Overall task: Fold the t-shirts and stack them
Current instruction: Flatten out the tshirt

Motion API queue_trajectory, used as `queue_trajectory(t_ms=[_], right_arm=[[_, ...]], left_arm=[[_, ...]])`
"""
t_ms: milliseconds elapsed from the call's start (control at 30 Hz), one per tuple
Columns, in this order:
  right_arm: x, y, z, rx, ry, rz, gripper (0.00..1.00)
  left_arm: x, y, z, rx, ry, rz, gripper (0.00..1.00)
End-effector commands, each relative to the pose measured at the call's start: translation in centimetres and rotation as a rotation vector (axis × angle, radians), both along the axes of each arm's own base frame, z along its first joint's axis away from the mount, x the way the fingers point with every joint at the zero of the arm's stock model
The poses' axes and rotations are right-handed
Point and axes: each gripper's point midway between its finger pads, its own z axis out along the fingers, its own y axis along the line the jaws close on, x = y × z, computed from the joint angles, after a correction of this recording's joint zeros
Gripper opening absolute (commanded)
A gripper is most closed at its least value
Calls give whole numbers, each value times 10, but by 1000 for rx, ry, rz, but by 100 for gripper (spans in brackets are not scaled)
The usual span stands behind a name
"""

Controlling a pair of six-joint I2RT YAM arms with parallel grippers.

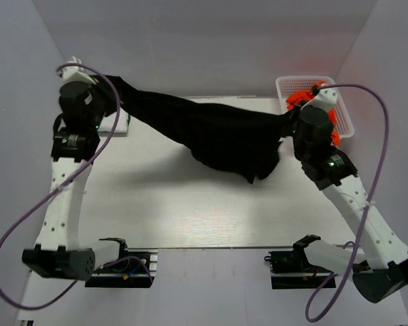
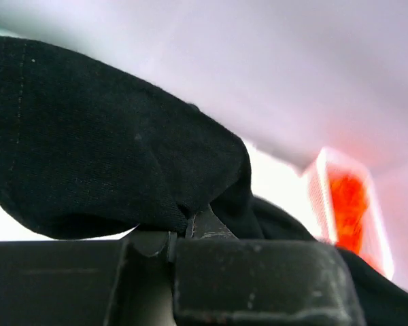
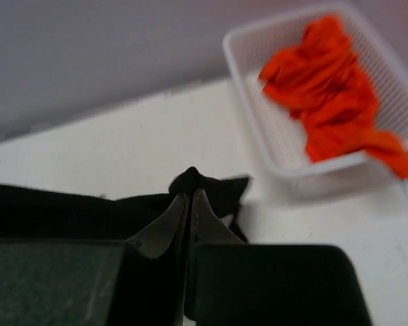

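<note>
The white table (image 1: 190, 217) runs from the arm bases at the near edge to the far wall. The black t-shirt (image 1: 217, 132) hangs above it, stretched from far left to right between the two arms. Its bulk sags right of centre; whether the lowest fold touches the table I cannot tell. At the far left, the left gripper (image 2: 188, 227) has its jaws closed on a bunched edge of the shirt, and the cloth bulges over them. On the right, the right gripper (image 3: 190, 198) is clamped with its tips pressed together, and a small peak of black cloth is pinched between them. Just beyond it, in the far right corner, a white basket (image 1: 292, 80) holds crumpled orange t-shirts (image 3: 326, 81), one fold spilling over its rim.
</note>
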Motion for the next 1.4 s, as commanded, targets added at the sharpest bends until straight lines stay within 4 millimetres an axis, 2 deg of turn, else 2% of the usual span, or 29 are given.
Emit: queue_trajectory(t_ms=[0,67,100,133,233,267,333,367,400,467,533,633,733,800,833,867,900,933,967,1000,1067,1100,1133,1167,1200,1233,1267,1300,1367], right_arm=[[-21,-50,96,-28,-245,-183,0],[-43,-69,139,-9,-353,-232,0],[-48,-75,153,-33,-389,-242,0],[-59,-79,179,-2,-458,-236,0],[-83,-86,212,2,-548,-202,0],[-101,-93,236,39,-605,-195,0],[-124,-98,256,19,-657,-152,0],[-128,-90,261,13,-676,-93,0],[-148,-96,272,35,-714,-75,0],[-156,-84,276,29,-736,20,0],[-162,-77,277,54,-748,71,0],[-151,-65,264,40,-703,110,0],[-125,-48,237,39,-612,140,0],[-102,-29,208,42,-526,175,0],[-86,-20,181,34,-461,184,0],[-68,-11,163,24,-407,187,0],[-59,-6,150,34,-375,184,0],[-38,5,111,7,-280,193,0],[-21,14,87,4,-216,186,0],[-12,18,72,12,-183,179,0],[22,38,-3,-23,9,190,0],[38,45,-41,-34,100,178,0],[46,48,-61,-34,149,170,5],[55,48,-71,-50,177,164,23],[79,54,-113,-87,284,153,56],[78,55,-130,-110,361,168,63],[96,62,-101,-91,319,188,67],[105,69,-133,-124,407,210,72],[106,82,-131,-114,426,273,85]], left_arm=[[-30,37,87,31,-224,167,0],[-46,45,108,50,-258,203,0],[-55,48,130,53,-301,213,0],[-64,49,141,63,-325,214,0],[-91,51,176,68,-413,218,0],[-110,52,194,71,-465,221,0],[-133,60,211,68,-520,257,0],[-144,61,219,77,-546,260,0],[-165,62,231,69,-591,263,0],[-180,60,240,64,-627,251,0],[-187,57,241,66,-634,231,0],[-180,52,228,48,-580,203,0],[-149,52,194,46,-451,208,0],[-112,54,149,60,-307,227,0],[-97,56,128,54,-244,247,0],[-76,54,88,64,-138,244,0],[-61,56,63,54,-72,254,0],[-47,55,34,57,12,254,0],[-23,53,-23,70,164,253,0],[-14,50,-50,56,238,251,0],[4,49,-122,73,416,253,0],[11,55,-141,69,455,289,0],[16,62,-156,79,494,310,6],[22,64,-169,81,525,329,22],[30,70,-199,101,612,347,56],[42,72,-194,106,609,356,71],[41,72,-203,108,664,360,83],[46,71,-207,112,687,359,84],[54,69,-209,109,699,350,85]])
